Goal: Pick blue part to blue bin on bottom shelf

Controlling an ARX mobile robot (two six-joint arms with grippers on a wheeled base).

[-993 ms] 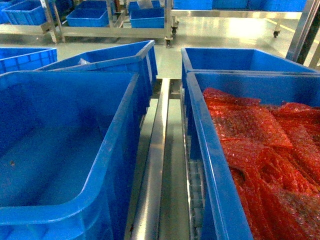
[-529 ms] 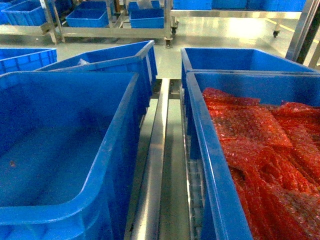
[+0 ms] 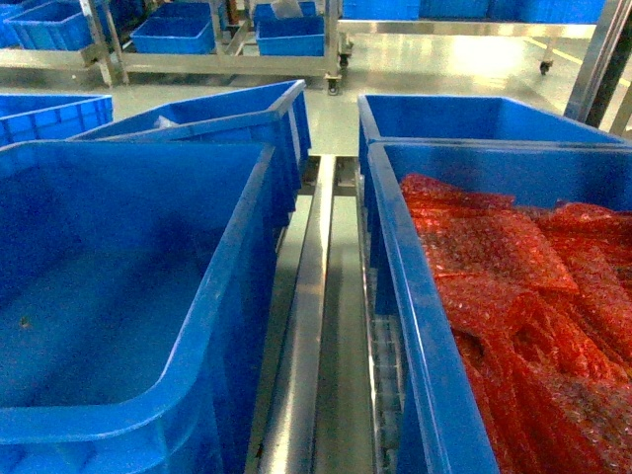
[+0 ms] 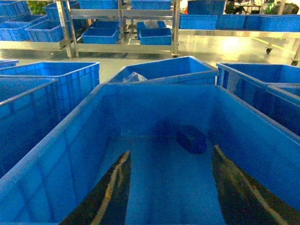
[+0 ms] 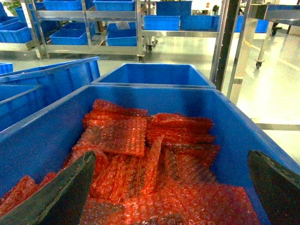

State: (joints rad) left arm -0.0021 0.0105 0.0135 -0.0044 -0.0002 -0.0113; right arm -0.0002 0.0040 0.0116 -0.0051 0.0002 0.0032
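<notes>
Blue part [image 4: 191, 138] lying on the floor of the left blue bin [image 4: 154, 101], toward its far wall. Left jaws [image 4: 168, 187] spread wide, empty, inside that bin. Right jaws [image 5: 176, 187] likewise wide, empty, over red bubble-wrap bags [image 5: 150, 159]. No readable writing.

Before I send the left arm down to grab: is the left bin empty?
No, a dark blue part lies on the floor of the left bin.

Warehouse or factory floor: rows of blue plastic bins [image 3: 148, 296], stainless-steel racks [image 4: 122, 28], glossy pale-green floor [image 5: 187, 49].
</notes>
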